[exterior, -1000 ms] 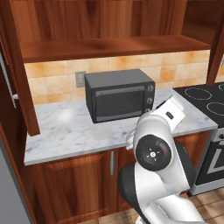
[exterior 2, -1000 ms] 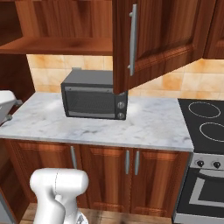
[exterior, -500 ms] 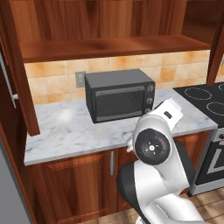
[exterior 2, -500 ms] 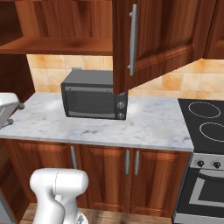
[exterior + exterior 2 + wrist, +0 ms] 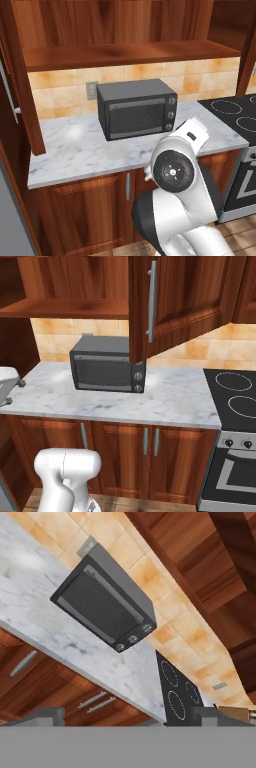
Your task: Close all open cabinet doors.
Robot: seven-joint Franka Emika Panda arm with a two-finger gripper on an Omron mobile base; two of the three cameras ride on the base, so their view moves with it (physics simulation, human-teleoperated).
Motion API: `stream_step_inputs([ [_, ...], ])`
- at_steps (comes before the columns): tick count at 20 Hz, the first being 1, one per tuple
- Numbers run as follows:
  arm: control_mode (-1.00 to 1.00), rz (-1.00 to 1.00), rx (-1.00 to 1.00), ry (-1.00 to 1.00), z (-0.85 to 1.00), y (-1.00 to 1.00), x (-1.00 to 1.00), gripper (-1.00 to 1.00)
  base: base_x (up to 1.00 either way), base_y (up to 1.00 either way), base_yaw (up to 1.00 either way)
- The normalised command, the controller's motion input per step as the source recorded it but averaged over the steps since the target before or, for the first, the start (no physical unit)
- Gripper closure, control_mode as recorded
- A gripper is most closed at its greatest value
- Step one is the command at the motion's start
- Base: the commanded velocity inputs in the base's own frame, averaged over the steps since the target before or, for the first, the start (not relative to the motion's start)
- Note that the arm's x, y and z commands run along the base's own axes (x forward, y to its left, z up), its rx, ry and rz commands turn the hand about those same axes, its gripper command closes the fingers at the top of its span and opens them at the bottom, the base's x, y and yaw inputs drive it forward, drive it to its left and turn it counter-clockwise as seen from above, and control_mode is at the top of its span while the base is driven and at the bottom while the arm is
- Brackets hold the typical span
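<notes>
While hanging out over the marble counter (image 5: 175, 401), swung wide open: right cabinet door (image 5: 180, 301), reddish-brown and glossy, its long silver bar handle (image 5: 151, 301) vertical near the free edge, lower corner above the right end of the dark microwave (image 5: 136, 109). Swung out too at the far left of the left base view: left cabinet door (image 5: 22, 80), seen edge-on, reaching down close to the counter. Bare between them: wooden shelf (image 5: 125, 52) of the upper cabinet. Just right of the counter: black cooktop (image 5: 235, 398). Held well apart and gripping nothing: gripper (image 5: 127, 719), fingertips (image 5: 42, 716) at the bottom of the hand view, aimed along the counter toward the microwave.
</notes>
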Motion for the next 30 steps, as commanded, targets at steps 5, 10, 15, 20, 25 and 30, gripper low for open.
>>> stream_step_inputs([
  [5, -1.0, 0.0, 0.0, 0.0, -0.19, 0.09, -0.44, -1.0, 0.0, 0.0, 0.0],
  [10, -1.0, 0.0, 0.0, -0.04, -0.04, 0.15, -0.61, -1.0, 0.0, 0.0, 0.0],
  [15, -1.0, 0.01, -0.01, -0.08, 0.0, 0.25, -0.29, -1.0, 0.0, 0.0, 0.0],
  [20, -1.0, 0.07, -0.02, -0.05, 0.0, 0.26, 0.01, -1.0, 0.0, 0.0, 0.0],
  [25, -1.0, 0.07, -0.01, -0.01, 0.0, 0.2, 0.02, -1.0, 0.0, 0.0, 0.0],
  [30, -1.0, 0.03, -0.01, 0.0, 0.0, 0.08, 0.0, -1.0, 0.0, 0.0, 0.0],
])
